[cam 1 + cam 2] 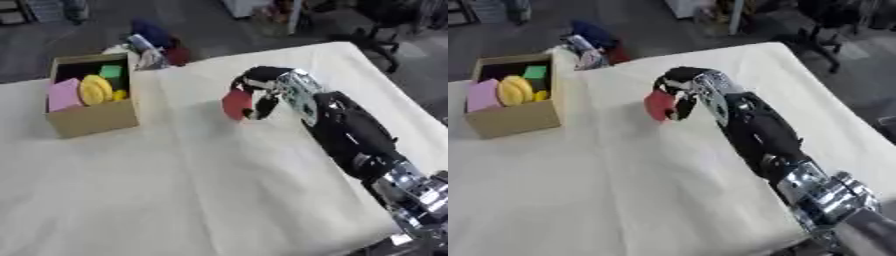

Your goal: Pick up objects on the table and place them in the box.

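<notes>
The right hand (258,92) pinches a red block (236,103) near the table's centre. The cardboard box (92,118) sits at nine o'clock; the block may slip during the carry, being held only by its edge.

A cream cloth (175,190) covers the bench (815,65), creased down the middle. At about ten o'clock a cardboard box (96,117) sits on the cloth, open at the top, with pink, yellow and green things inside. Nothing else visibly rests on the cloth.
</notes>
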Controlling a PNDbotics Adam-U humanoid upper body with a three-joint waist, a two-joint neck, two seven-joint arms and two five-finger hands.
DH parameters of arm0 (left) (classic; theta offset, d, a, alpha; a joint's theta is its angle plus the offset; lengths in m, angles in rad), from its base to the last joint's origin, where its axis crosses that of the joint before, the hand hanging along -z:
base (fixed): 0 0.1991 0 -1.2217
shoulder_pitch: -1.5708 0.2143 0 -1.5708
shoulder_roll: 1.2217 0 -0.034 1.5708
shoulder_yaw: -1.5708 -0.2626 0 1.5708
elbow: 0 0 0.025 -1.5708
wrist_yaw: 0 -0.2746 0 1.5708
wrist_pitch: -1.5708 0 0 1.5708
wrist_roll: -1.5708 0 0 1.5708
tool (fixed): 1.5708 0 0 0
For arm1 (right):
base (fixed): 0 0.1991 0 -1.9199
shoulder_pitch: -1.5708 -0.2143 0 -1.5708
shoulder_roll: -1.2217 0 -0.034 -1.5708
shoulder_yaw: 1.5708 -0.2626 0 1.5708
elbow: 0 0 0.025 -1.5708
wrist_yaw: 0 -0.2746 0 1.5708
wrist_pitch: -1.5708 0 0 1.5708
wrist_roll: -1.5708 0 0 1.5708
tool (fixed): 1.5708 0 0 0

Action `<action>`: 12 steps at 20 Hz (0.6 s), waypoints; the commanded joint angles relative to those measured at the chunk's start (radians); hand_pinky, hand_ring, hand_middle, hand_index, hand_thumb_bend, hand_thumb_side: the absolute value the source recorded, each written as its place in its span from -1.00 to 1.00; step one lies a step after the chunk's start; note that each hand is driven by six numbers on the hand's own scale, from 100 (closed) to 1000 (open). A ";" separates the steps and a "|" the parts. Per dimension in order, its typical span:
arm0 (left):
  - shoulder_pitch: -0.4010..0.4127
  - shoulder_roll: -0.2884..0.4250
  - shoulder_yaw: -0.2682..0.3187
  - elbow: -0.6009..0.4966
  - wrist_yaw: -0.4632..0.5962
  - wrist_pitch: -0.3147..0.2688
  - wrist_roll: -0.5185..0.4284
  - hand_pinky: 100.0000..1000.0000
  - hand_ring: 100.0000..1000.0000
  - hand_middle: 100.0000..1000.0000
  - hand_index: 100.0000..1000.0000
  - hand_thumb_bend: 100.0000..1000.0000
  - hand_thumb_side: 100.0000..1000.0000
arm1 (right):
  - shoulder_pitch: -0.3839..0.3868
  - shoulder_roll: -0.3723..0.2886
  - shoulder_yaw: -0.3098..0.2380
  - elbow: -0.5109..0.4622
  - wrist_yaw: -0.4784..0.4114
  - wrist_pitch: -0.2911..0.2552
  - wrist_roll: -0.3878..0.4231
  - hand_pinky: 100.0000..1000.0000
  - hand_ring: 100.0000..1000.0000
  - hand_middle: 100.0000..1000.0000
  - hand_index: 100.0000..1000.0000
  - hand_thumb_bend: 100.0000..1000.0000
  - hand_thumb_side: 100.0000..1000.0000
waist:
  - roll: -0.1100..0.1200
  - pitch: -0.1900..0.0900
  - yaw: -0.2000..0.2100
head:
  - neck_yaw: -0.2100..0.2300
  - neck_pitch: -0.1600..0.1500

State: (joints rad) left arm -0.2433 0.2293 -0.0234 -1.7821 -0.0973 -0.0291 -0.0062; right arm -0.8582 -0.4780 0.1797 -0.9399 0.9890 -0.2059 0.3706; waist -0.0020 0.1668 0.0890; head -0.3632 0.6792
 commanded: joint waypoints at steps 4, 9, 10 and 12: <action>-0.015 0.018 0.006 -0.021 0.004 -0.005 -0.004 0.40 0.24 0.15 0.52 -0.16 0.07 | -0.084 -0.010 0.012 -0.078 -0.083 0.008 -0.064 0.33 0.21 -0.24 0.27 -0.96 -1.00 | 0.006 -0.030 0.017 | 0.000 -0.010; -0.025 0.013 -0.007 -0.023 0.008 -0.006 -0.017 0.40 0.24 0.15 0.52 -0.16 0.07 | -0.185 0.063 0.013 -0.053 -0.094 0.030 -0.068 0.32 0.18 -0.24 0.27 -1.00 -1.00 | 0.001 -0.025 0.064 | -0.019 -0.015; -0.030 0.011 -0.010 -0.024 0.009 -0.007 -0.020 0.40 0.24 0.15 0.52 -0.16 0.06 | -0.202 0.080 0.008 -0.034 -0.084 0.035 -0.073 0.32 0.18 -0.24 0.27 -1.00 -1.00 | 0.000 -0.023 0.075 | -0.024 -0.017; -0.041 0.005 -0.017 -0.026 0.012 -0.008 -0.028 0.40 0.24 0.15 0.52 -0.16 0.06 | -0.230 0.109 -0.003 0.004 -0.063 0.044 -0.088 0.31 0.17 -0.24 0.27 -1.00 -1.00 | -0.003 -0.017 0.101 | -0.035 -0.024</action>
State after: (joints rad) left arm -0.2701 0.2277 -0.0380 -1.7884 -0.0918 -0.0349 -0.0272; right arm -1.0607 -0.3721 0.1894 -0.9430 0.9164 -0.1683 0.2911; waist -0.0024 0.1669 0.1986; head -0.3908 0.6703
